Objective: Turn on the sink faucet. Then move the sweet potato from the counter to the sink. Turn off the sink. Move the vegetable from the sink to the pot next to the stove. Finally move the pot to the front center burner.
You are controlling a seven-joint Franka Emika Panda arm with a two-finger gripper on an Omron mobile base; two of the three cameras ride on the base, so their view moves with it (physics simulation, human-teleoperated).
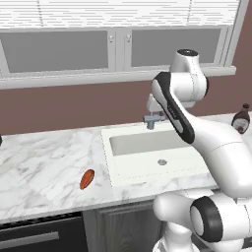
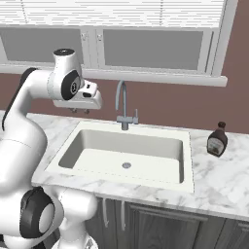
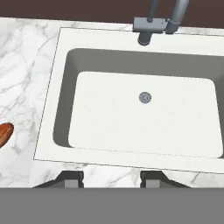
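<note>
One potato (image 1: 87, 179) lies on the marble table (image 1: 44, 167) in the left base view, at about nine o'clock from the sink (image 1: 110, 162) and just off its left rim, well apart from the faucet (image 1: 151, 119). The faucet's base stands at the sink's back rim, at twelve o'clock from the drain (image 1: 162, 162), and the white arm hides most of its spout. A dark bottle (image 1: 241, 119) with a dark cap stands on the table at about three o'clock from the sink.

Seen from the right base view, the hand (image 2: 80, 101) hangs above the sink's (image 2: 187, 160) back left corner, at about nine o'clock from the faucet (image 2: 121, 104) and apart from it. Its fingers (image 2: 74, 110) point down as small stubs; from here I cannot tell how far apart they stand. The gooseneck spout rises and curves over the basin, with the small lever on the right of its base. The bottle (image 2: 217, 140) stands at three o'clock from the sink, near its right rim.

Looking down from the hand view, the two fingers (image 3: 70, 178) rise at six o'clock with a wide gap between them, parted and holding nothing. The sink (image 3: 48, 109) lies straight below with its drain (image 3: 145, 97) near the middle. The faucet (image 3: 151, 26) base sits at twelve o'clock on the rim. The potato (image 3: 4, 133) shows at nine o'clock, cut by the edge, on the table (image 3: 26, 65).
</note>
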